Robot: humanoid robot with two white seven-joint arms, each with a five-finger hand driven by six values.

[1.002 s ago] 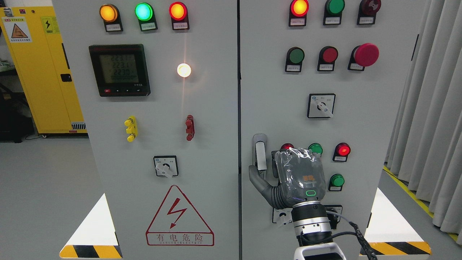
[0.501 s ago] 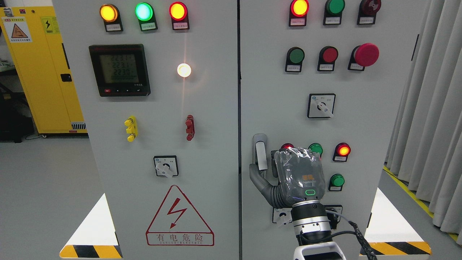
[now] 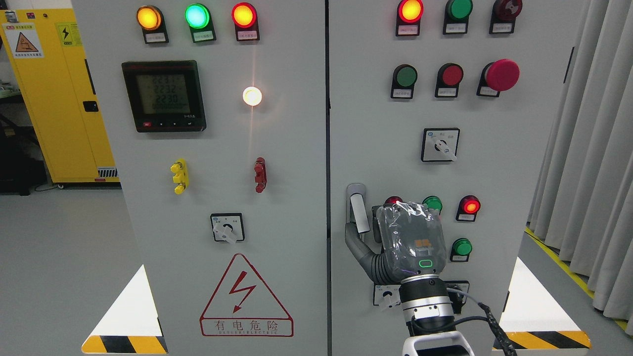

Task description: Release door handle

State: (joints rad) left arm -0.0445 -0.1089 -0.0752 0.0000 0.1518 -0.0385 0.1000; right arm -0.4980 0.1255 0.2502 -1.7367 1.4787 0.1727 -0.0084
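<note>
The grey door handle (image 3: 357, 207) is tilted, its lower end swung to the right, at the left edge of the cabinet's right door (image 3: 494, 163). My right hand (image 3: 390, 232), its back wrapped in clear plastic, sits just right of and below the handle. Its thumb (image 3: 353, 240) is spread out to the left, with the tip beside the handle's lower end. No finger wraps the handle, whose whole length shows. The other fingers point at the panel and are mostly hidden behind the back of the hand. My left arm is out of view.
Lit and unlit push buttons (image 3: 469, 205) and a rotary switch (image 3: 440, 144) surround the hand on the right door. The left door (image 3: 222, 198) carries a meter, lamps and a warning triangle. A yellow cabinet (image 3: 54, 99) stands at the far left and a curtain (image 3: 593, 173) at the right.
The thumb has shifted slightly to the right and up, closer to the handle's lower end. The hand and wrist have barely moved.
</note>
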